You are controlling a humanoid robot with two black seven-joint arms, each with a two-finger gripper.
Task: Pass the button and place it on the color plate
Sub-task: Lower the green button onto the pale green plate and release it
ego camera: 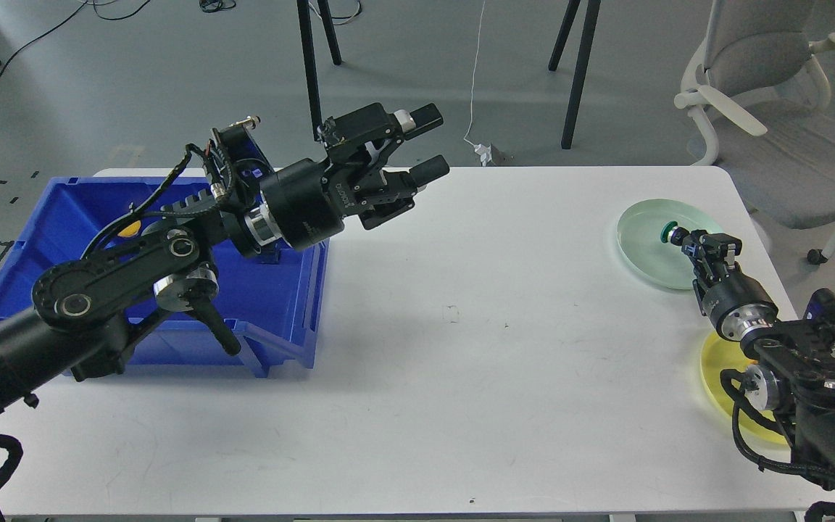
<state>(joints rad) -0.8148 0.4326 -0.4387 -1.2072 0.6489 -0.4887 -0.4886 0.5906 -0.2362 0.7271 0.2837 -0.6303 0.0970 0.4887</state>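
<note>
1. The left arm comes in from the tabletop's near left corner and rises over the blue bin (283, 319). Its left claw (428, 145) is held in the air above the tabletop's far edge, fingers spread wide with nothing between them.
2. The bin sits at the left edge of the white tabletop (475, 348). A small yellow thing shows inside it, mostly hidden behind the arm.
3. The right arm enters from the near right corner and reaches toward the far right edge. Its right claw (689, 239) is at the pale green plate (649, 254), fingers close together at the green button (671, 233).
4. The button is over the green plate's middle; whether it rests on the plate or is lifted by the claw cannot be told.
5. A yellow plate (718, 377) lies by the right edge, nearer than the green one, partly covered by the right arm.
6. Beyond the tabletop is grey floor with dark stand legs, a white cable with a plug, and a grey office chair (773, 109) at the far right.
</note>
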